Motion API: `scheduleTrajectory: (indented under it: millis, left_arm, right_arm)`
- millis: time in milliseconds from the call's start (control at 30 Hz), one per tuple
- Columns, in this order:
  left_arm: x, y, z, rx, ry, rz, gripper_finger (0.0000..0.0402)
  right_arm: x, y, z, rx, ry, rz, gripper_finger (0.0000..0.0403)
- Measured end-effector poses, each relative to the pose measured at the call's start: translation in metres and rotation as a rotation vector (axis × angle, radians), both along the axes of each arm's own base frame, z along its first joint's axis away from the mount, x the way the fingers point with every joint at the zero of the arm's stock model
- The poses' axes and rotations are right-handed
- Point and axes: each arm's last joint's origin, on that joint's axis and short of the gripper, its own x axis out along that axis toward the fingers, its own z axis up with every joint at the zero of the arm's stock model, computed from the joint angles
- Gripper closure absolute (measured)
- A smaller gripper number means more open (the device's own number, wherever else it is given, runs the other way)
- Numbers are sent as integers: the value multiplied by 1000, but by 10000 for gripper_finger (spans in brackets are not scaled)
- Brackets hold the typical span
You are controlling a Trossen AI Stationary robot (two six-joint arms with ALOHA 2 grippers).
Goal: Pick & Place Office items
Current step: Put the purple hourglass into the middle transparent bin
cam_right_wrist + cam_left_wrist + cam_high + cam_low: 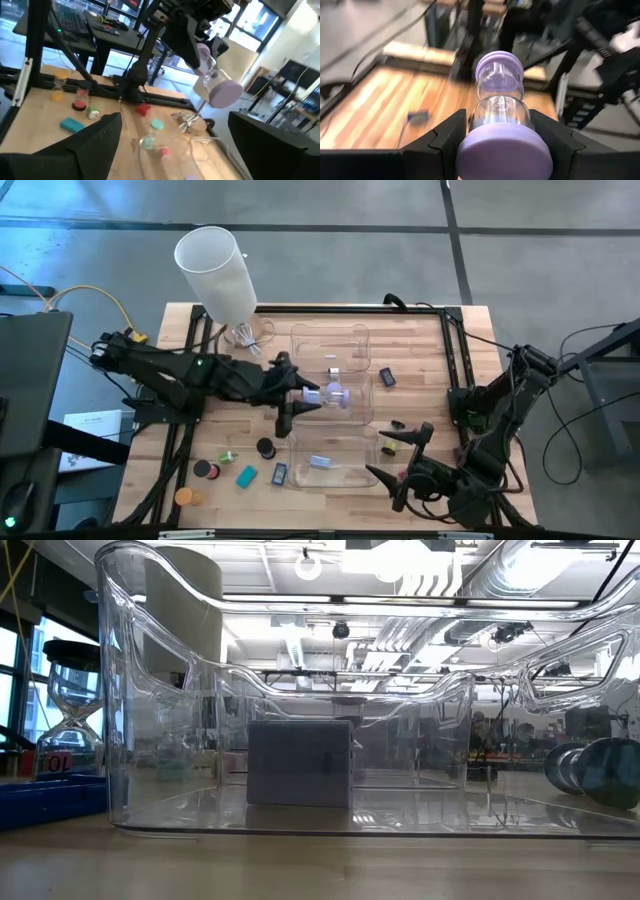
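We find the left tool out over the middle clear tray, pinching a lilac hourglass across its narrow glass body; the left wrist view shows a finger on each side, just behind the wide end cap. We judge the piece light, stiff, smooth and breakable at the waist, so the hold belongs near a cap, as it is now, with gentle pressure. A round body may roll once released.

Short of that tool, toward the near-left tabletop, lie loose pieces: an orange cylinder, a red-topped disc, a black cylinder and a teal block. A white lamp shade stands behind the left arm, well clear.

Under and beside the tool run three clear trays; their raised, curved walls are the edges to clear when lowering. The near tray already holds a small blue-grey block.

The right tool waits by the near-right corner, fingers spread and holding nothing. Between the two tools we see open room above the trays.
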Motion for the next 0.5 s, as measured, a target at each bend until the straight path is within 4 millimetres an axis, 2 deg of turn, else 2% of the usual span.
scheduleTrajectory:
  millis: [167, 333, 500]
  left_arm:
    - [-1, 10, -6, -22, 160, 60, 217]
    - [7, 21, -28, -48, 327, 112, 217]
    - [28, 31, -55, -91, 471, 114, 217]
  right_arm:
    - [-1, -1, -4, 77, -15, 0, 48]
    - [1, -1, -5, 151, -14, 35, 48]
    - [5, -4, -10, 257, 26, 102, 48]
